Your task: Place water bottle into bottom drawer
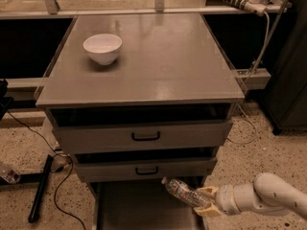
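Note:
The water bottle is clear and ribbed, lying tilted with its cap toward the upper left. My gripper is shut on its base end and holds it above the right part of the bottom drawer. The drawer is pulled out below the two drawer fronts, its dark floor showing. My white arm comes in from the lower right.
A white bowl sits at the back left of the grey cabinet top. Two grey drawer fronts with black handles stand above the open drawer. A black stand leg and cables lie on the floor at the left.

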`<act>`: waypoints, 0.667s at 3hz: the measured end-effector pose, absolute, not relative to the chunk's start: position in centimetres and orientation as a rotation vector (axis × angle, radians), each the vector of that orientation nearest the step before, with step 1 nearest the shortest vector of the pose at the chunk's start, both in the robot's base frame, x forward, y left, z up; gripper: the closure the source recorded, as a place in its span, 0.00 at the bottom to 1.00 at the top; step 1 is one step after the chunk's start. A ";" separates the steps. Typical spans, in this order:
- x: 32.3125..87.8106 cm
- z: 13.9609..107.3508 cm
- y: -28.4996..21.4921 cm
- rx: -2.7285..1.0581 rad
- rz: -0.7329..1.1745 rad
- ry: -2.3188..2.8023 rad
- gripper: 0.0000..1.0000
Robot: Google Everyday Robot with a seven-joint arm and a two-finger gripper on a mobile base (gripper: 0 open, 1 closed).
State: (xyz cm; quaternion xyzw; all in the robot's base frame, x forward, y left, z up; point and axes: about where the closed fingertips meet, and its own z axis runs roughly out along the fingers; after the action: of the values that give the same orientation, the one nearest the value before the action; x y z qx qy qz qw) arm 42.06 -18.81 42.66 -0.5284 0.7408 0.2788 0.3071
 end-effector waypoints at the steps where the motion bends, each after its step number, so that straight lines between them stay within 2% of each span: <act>1: 42.8 40.9 -18.6 -1.407 0.679 1.995 1.00; 2: 44.6 37.0 -18.1 -1.449 0.547 2.038 1.00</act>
State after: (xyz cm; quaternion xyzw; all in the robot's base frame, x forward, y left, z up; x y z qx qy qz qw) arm 44.62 -18.11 37.00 -0.5425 0.7626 0.2047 0.2869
